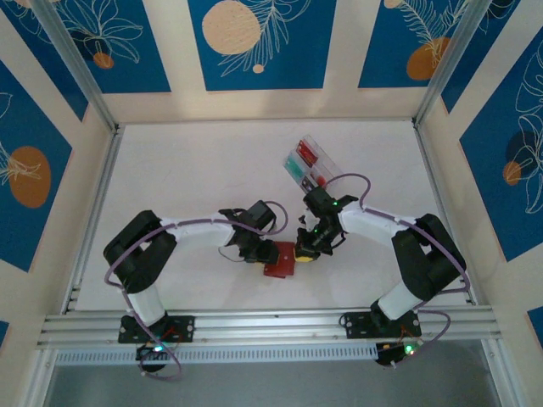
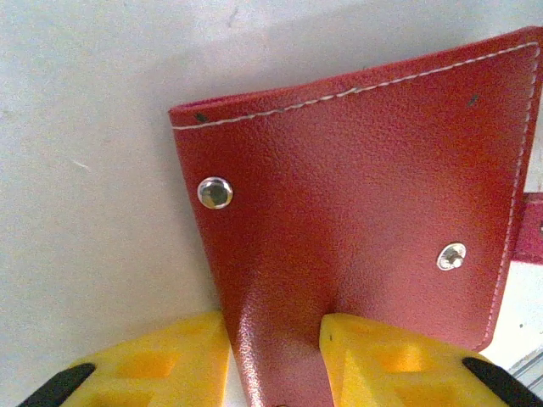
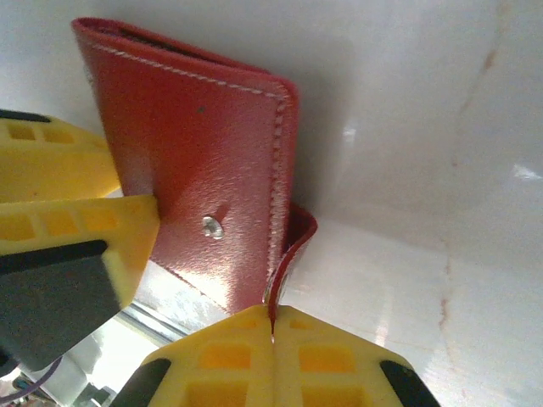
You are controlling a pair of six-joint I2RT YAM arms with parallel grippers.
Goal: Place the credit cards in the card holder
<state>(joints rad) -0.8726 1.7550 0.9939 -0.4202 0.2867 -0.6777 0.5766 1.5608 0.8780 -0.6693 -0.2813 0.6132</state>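
Opening the wallet point(image 1: 278, 259) near tabletop's point(image 1: 212, 170) front edge: body pinched in part-open left gripper point(image 2: 273, 343), tab point(image 3: 297, 233) in closed right gripper point(image 3: 271, 326); next, pulling tab free.

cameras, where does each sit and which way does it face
top external: above and behind left arm and right arm, looking down on table; both show.
left wrist: on left arm, facing the card holder its jaws pinch.
right wrist: on right arm, jaws shut on the holder's tab.
all three share the card holder.

No legible text, label or number anywhere
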